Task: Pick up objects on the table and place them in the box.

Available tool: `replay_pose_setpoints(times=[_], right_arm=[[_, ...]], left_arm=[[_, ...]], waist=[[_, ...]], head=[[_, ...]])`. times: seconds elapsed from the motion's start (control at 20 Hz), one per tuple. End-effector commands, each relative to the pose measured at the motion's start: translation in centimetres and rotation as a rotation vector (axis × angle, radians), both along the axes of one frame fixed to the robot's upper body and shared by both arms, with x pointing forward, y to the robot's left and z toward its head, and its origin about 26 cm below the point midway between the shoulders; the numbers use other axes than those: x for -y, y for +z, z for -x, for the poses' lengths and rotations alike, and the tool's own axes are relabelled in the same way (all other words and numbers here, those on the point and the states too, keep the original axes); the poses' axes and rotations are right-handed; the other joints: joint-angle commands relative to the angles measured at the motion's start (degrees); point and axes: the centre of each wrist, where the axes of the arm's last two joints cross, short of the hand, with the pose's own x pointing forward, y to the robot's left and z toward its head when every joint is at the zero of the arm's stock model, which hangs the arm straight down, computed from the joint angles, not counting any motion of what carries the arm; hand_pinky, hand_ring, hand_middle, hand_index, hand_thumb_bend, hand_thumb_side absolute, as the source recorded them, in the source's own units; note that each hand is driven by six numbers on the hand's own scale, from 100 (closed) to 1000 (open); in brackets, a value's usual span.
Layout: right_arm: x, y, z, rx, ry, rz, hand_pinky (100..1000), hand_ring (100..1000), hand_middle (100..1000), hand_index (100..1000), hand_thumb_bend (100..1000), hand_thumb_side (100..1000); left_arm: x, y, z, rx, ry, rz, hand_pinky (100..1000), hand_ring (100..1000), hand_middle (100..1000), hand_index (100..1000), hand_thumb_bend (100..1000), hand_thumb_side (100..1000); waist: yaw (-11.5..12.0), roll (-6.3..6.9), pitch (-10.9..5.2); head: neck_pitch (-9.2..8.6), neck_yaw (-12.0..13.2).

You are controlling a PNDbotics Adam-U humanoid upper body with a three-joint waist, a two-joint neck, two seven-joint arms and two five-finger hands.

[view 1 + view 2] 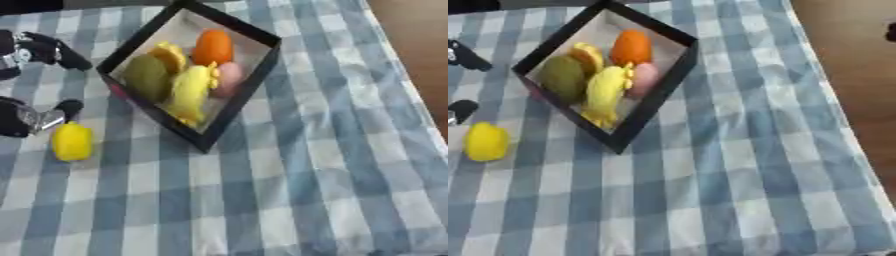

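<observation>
Nearest part of the counter is just blue-and-white checked cloth with nothing on it. A bit further in, on the left side, a yellow fruit lies on the cloth by itself, looks like the last thing not boxed yet. The left hand is right above it, one dark fingertip just beside the fruit's top, not clearly touching. Fingers look spread, with nothing between them; I'd guess it's lining up for a grab since the fruit lies so close. Right hand doesn't show anywhere.

Further back is the black box, turned cornerwise to the camera. Inside: a green fruit, a long yellow one lying across the middle, a pinkish one, an orange one toward the far corner, all packed touching. Not much room left; the far corner seems the likeliest gap.
</observation>
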Motion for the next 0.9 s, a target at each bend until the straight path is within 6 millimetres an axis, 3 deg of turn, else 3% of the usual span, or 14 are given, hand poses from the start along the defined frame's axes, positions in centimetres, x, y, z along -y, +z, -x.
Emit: replay_pose_setpoints(times=[0.05, 0.3, 0.4, 0.45, 0.55, 0.7, 0.75, 0.8, 0.9], right_arm=[[0.1, 1.0, 0.2, 0.032, -0.002, 0.027, 848, 744, 656, 805, 100, 751], [-0.1, 1.0, 0.1, 0.033, 0.003, 0.024, 848, 744, 656, 805, 100, 751], [-0.2, 0.9, 0.1, 0.033, 0.008, 0.026, 849, 746, 659, 807, 100, 754], [-0.2, 0.8, 0.1, 0.029, 0.014, 0.033, 849, 746, 657, 808, 100, 640], [-0.6, 0.4, 0.1, 0.006, 0.032, 0.056, 849, 747, 659, 808, 100, 769], [-1.3, -0.3, 0.0, -0.034, 0.057, 0.087, 849, 746, 658, 808, 100, 778], [-1.4, -0.4, 0.0, -0.042, 0.062, 0.092, 849, 746, 658, 808, 100, 753], [-1.5, -0.5, 0.0, -0.049, 0.063, 0.096, 849, 746, 658, 808, 100, 780], [-1.6, -0.7, 0.0, -0.06, 0.063, 0.1, 849, 746, 658, 808, 100, 783]], left_arm=[[-0.8, 0.7, 0.6, -0.015, 0.0, -0.077, 856, 835, 794, 894, 220, 613], [-0.8, -0.5, 0.7, -0.079, 0.032, -0.147, 864, 852, 822, 918, 289, 627], [-0.5, -0.8, 0.6, -0.095, 0.043, -0.168, 873, 865, 833, 930, 366, 642], [-0.4, -0.9, 0.6, -0.103, 0.045, -0.181, 875, 868, 833, 929, 385, 643], [-0.1, -1.0, 0.5, -0.11, 0.048, -0.211, 877, 872, 835, 929, 459, 652], [0.2, -1.3, 0.0, -0.104, 0.051, -0.266, 880, 882, 840, 928, 536, 646], [0.1, -1.4, -0.2, -0.105, 0.056, -0.291, 879, 884, 840, 928, 532, 586], [0.1, -1.6, -0.4, -0.105, 0.063, -0.314, 878, 885, 841, 926, 570, 619], [-0.4, -2.1, -0.9, -0.1, 0.094, -0.355, 874, 884, 839, 920, 590, 571]], waist=[[0.02, -0.66, -1.22], [-0.26, -0.77, -1.06], [-0.47, -0.85, -1.0], [-0.57, -0.87, -0.96], [-0.68, -0.83, -0.88], [-0.74, -0.67, -0.86], [-0.76, -0.6, -0.86], [-0.77, -0.56, -0.87], [-0.85, -0.51, -0.85]], head=[[-0.14, 0.35], [-0.4, 1.03], [-0.46, 1.04], [-0.47, 1.03], [-0.47, 1.0], [-0.48, 1.09], [-0.5, 1.17], [-0.51, 1.25], [-0.61, 1.45]])
